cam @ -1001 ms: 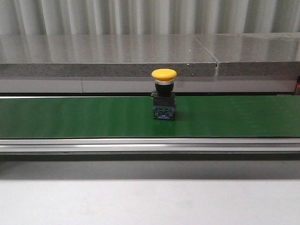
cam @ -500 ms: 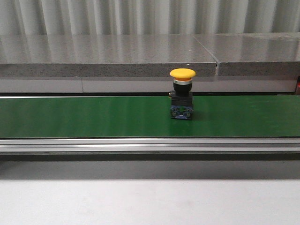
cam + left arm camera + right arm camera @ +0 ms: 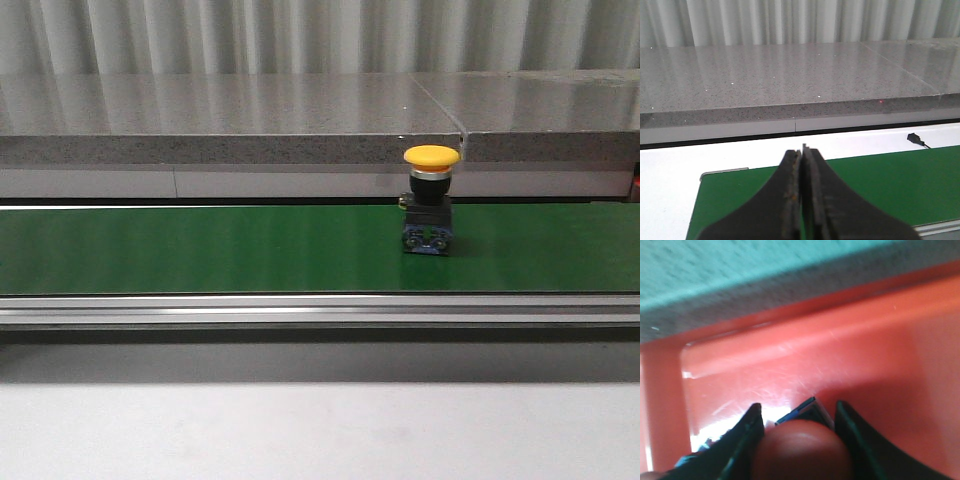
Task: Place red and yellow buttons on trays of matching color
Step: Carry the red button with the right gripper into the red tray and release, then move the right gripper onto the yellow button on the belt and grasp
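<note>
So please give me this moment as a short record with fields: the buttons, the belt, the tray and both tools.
yellow button: upright on the belt, right of centre in the front view
belt: green, nothing else seen on it
red button: between the fingers of the right tool, over the red tray
red tray: another button partly seen at the lower left
right tool: shut on red button
left tool: shut, holding nothing, above the belt's end

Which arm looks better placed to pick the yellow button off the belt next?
Probably left. The left gripper is shut and empty above the green belt carrying the yellow button; the right gripper is over the red tray, around a red button.
</note>
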`<control>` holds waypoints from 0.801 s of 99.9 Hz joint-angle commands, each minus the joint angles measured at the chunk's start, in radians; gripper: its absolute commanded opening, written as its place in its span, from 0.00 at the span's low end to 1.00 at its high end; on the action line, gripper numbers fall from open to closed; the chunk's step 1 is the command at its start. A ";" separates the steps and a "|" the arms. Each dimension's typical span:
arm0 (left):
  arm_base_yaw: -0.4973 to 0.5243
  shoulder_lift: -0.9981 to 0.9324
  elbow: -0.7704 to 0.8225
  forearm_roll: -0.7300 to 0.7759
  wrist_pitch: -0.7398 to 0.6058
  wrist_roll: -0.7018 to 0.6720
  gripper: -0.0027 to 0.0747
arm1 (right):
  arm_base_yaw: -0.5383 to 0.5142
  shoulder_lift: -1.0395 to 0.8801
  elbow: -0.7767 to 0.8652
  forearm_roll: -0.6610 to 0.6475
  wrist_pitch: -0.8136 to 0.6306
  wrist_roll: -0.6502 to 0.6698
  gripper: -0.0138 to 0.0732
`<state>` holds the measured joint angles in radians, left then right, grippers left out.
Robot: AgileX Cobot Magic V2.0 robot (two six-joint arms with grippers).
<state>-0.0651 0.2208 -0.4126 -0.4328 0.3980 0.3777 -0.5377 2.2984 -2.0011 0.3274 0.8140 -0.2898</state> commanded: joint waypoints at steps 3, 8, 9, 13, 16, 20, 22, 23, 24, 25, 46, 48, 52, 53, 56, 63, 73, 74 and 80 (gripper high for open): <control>-0.008 0.009 -0.026 -0.012 -0.068 0.000 0.01 | -0.010 -0.056 -0.036 0.017 -0.037 -0.001 0.41; -0.008 0.009 -0.026 -0.012 -0.068 0.000 0.01 | -0.010 -0.052 -0.036 0.017 -0.037 -0.001 0.46; -0.008 0.009 -0.026 -0.012 -0.068 0.000 0.01 | -0.010 -0.052 -0.036 0.017 -0.037 -0.001 0.48; -0.008 0.009 -0.026 -0.012 -0.068 0.000 0.01 | -0.010 -0.052 -0.036 0.017 -0.037 -0.001 0.53; -0.008 0.009 -0.026 -0.012 -0.068 0.000 0.01 | -0.010 -0.052 -0.036 0.017 -0.038 -0.001 0.57; -0.008 0.009 -0.026 -0.012 -0.068 0.000 0.01 | -0.010 -0.052 -0.036 0.017 -0.040 -0.001 0.63; -0.008 0.009 -0.026 -0.012 -0.068 0.000 0.01 | -0.010 -0.053 -0.037 0.017 -0.041 -0.001 0.65; -0.008 0.009 -0.026 -0.012 -0.068 0.000 0.01 | -0.010 -0.053 -0.037 0.017 -0.043 -0.001 0.67; -0.008 0.009 -0.026 -0.012 -0.068 0.000 0.01 | -0.010 -0.054 -0.037 0.017 -0.043 -0.001 0.67; -0.008 0.009 -0.026 -0.012 -0.068 0.000 0.01 | -0.010 -0.056 -0.037 0.017 -0.043 -0.001 0.69; -0.008 0.009 -0.026 -0.012 -0.068 0.000 0.01 | -0.012 -0.098 -0.037 0.017 -0.023 -0.001 0.72; -0.008 0.009 -0.026 -0.012 -0.068 0.000 0.01 | -0.011 -0.105 -0.037 0.017 -0.018 -0.001 0.72; -0.008 0.009 -0.026 -0.012 -0.068 0.000 0.01 | -0.012 -0.122 -0.037 0.017 -0.013 -0.001 0.72; -0.008 0.009 -0.026 -0.012 -0.068 0.000 0.01 | -0.014 -0.126 -0.037 0.017 -0.010 -0.001 0.72; -0.008 0.009 -0.026 -0.012 -0.068 0.000 0.01 | -0.014 -0.141 -0.037 0.017 -0.004 -0.001 0.72; -0.008 0.009 -0.026 -0.012 -0.068 0.000 0.01 | -0.015 -0.172 -0.037 0.017 0.017 -0.001 0.72; -0.008 0.009 -0.026 -0.012 -0.068 0.000 0.01 | -0.015 -0.226 -0.037 0.018 0.080 -0.001 0.72; -0.008 0.009 -0.026 -0.012 -0.068 0.000 0.01 | -0.015 -0.229 -0.037 0.019 0.091 -0.001 0.72; -0.008 0.009 -0.026 -0.012 -0.068 0.000 0.01 | -0.013 -0.258 -0.037 0.025 0.138 -0.001 0.72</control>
<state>-0.0651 0.2208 -0.4126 -0.4328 0.3980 0.3777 -0.5459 2.1525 -2.0032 0.3274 0.9180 -0.2879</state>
